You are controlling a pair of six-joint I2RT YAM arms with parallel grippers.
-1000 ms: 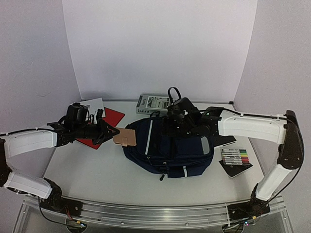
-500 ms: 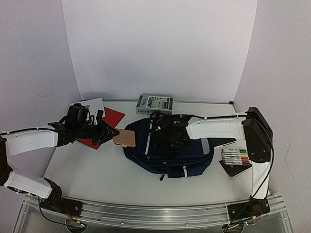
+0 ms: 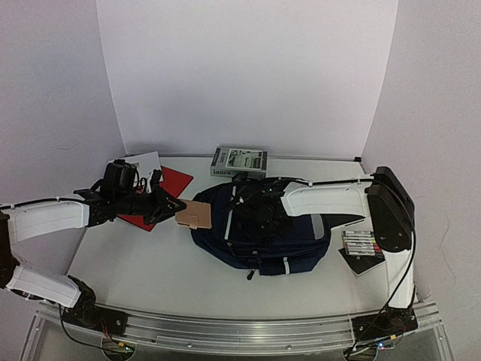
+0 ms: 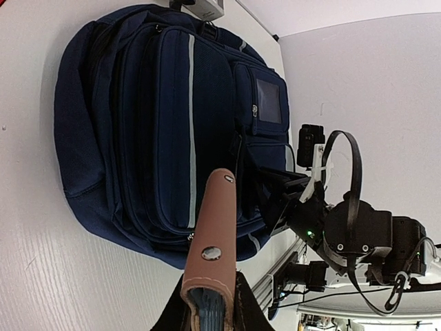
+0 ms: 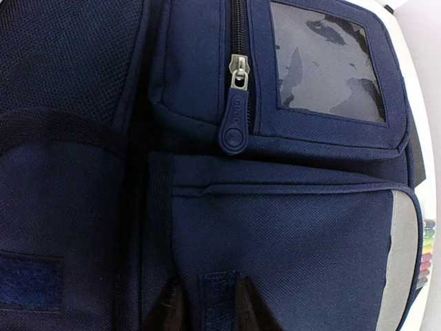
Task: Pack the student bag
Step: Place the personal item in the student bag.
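Lying on its back in the middle of the table [image 3: 150, 263], the student bag [image 3: 259, 237] has its front pockets facing up. The one zip seen from the right wrist looks shut above its zip pull [image 5: 234, 127], beside the clear window pocket [image 5: 324, 62]. The right tool [image 5: 207, 314] is down on the bag's front, its fingers drawn in close on either side of a small fabric tab [image 5: 220, 289] and apparently pinching it. The left tool [image 4: 210, 317] is clamped on the tan wallet [image 4: 210, 234], holding it edge-on in the air just beside the bag's left end (from above it nearly overlaps the fabric). The main risk, as I judge it, is that the hold on the tab is shallow. A lift could slip off it, or drag the whole soft bag across the table instead of opening a pocket, since nothing pins the bag down. A dragged bag could knock the wallet out of the left tool's narrow hold, or slide into the marker set [image 3: 363, 242] near its right side. The two arms could also meet, because they work close together over the bag. If no opening is made, the wallet has nowhere to go, and pushing it in would only crumple fabric.
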